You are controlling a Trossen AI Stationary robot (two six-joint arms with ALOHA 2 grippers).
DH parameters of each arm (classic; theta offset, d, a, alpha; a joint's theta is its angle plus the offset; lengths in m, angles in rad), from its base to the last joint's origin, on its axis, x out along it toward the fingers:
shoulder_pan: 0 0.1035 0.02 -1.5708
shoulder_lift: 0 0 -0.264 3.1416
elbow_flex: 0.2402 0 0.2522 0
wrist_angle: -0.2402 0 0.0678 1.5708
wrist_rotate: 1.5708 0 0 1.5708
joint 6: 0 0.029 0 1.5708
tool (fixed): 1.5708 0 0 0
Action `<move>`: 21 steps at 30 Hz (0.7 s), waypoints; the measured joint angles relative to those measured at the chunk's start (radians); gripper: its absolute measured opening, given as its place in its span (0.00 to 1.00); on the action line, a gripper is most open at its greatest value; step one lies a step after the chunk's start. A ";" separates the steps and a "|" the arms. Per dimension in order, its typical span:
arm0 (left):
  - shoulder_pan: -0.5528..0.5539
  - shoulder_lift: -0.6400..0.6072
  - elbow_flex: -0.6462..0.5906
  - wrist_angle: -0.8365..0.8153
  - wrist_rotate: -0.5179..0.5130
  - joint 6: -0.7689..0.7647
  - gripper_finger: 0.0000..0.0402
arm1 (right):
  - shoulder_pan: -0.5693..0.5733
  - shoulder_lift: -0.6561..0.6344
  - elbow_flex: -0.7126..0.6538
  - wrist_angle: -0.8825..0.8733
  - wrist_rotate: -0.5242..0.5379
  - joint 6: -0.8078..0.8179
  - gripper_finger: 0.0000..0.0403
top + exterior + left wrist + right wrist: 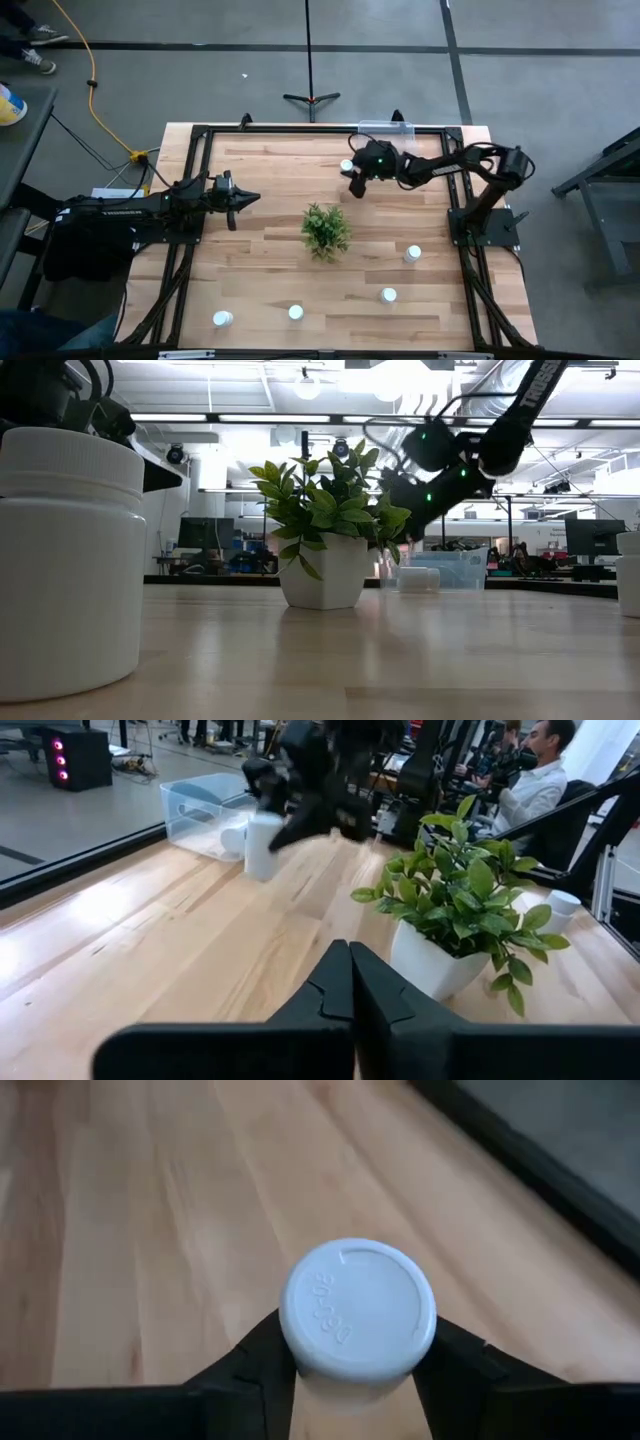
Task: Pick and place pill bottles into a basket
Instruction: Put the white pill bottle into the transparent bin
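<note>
The right pincer [357, 180] is clamped on a pill bottle [357, 1323], one finger on each side just under the cap, which keeps the bottle upright as it hangs over the far part of the tabletop [270, 200]. It sits near the basket [205, 810], the clear bin at the far edge, presumably so the bottle can go over the low wall and be let go inside. One bottle [232, 838] seems to lie in that bin already (the see-through wall makes it hard to be sure).

The left pincer [245, 199] waits over the left side of the tabletop, fingers pressed together and holding nothing.

Four more bottles stand on the near half, nearer than the potted plant [326, 230]: two at the front left [222, 319] [295, 313] and two toward the right [388, 295] [412, 254].

From overhead the basket is nearly invisible against the frame, but the held bottle's cap shows there. At table height the plant hides part of the bin.
</note>
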 joint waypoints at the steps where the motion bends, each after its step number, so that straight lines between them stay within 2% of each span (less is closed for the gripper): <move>1: 0.000 0.000 0.000 -0.001 0.000 0.001 0.05 | -0.002 -0.020 0.000 -0.002 0.007 0.000 0.38; 4: 0.000 0.000 0.000 -0.003 0.001 0.001 0.05 | -0.020 -0.085 0.000 -0.007 0.006 0.011 0.38; 9: 0.000 0.000 0.000 -0.005 0.001 0.001 0.13 | -0.076 -0.174 0.000 -0.022 -0.007 0.098 0.38; 14: 0.000 0.000 0.000 -0.005 0.002 0.000 0.05 | -0.149 -0.244 0.000 -0.030 -0.037 0.246 0.38; 17: 0.000 0.000 0.000 -0.005 0.003 0.000 0.05 | -0.196 -0.279 0.000 -0.030 -0.075 0.324 0.38; 21: 0.000 0.000 0.000 -0.005 0.003 0.000 0.12 | -0.255 -0.309 0.001 -0.057 -0.109 0.406 0.37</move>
